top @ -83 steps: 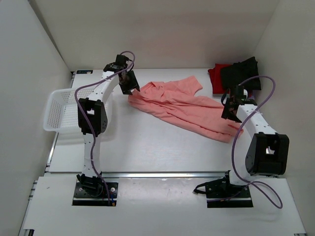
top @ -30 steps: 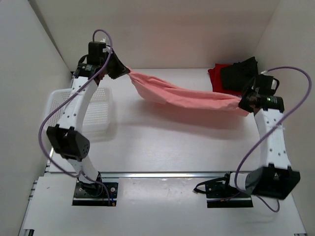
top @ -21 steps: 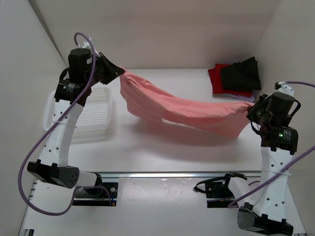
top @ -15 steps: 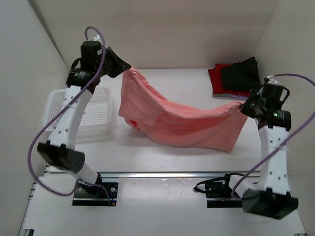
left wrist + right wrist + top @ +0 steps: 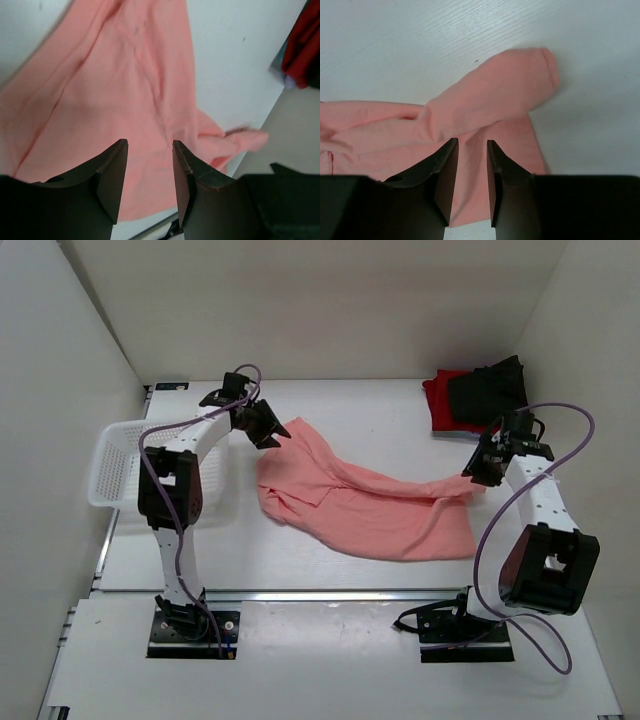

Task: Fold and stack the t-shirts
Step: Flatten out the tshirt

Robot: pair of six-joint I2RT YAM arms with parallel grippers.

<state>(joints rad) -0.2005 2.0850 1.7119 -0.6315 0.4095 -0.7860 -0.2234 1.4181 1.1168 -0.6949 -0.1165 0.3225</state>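
Observation:
The salmon-pink t-shirt [image 5: 370, 505] lies rumpled across the middle of the table, with one rolled fold running toward the right. My left gripper [image 5: 272, 432] hovers at its far left corner. In the left wrist view that gripper [image 5: 149, 145] is open, with the pink cloth [image 5: 125, 75] lying below the gap. My right gripper [image 5: 477, 469] is at the shirt's right end. Seen from its own wrist, the right gripper [image 5: 472, 143] is open a little above the cloth [image 5: 490, 105], holding nothing. Folded red [image 5: 440, 400] and black [image 5: 488, 390] t-shirts sit stacked at the back right.
A white lattice basket [image 5: 120, 465] stands at the left edge beside the left arm. White walls close in the table at the back and on both sides. The stack of folded shirts lies just behind the right gripper.
The shirt hung stretched between both raised grippers. Both arms have come down, the cloth now lies on the table, and both grippers have opened and let it go.

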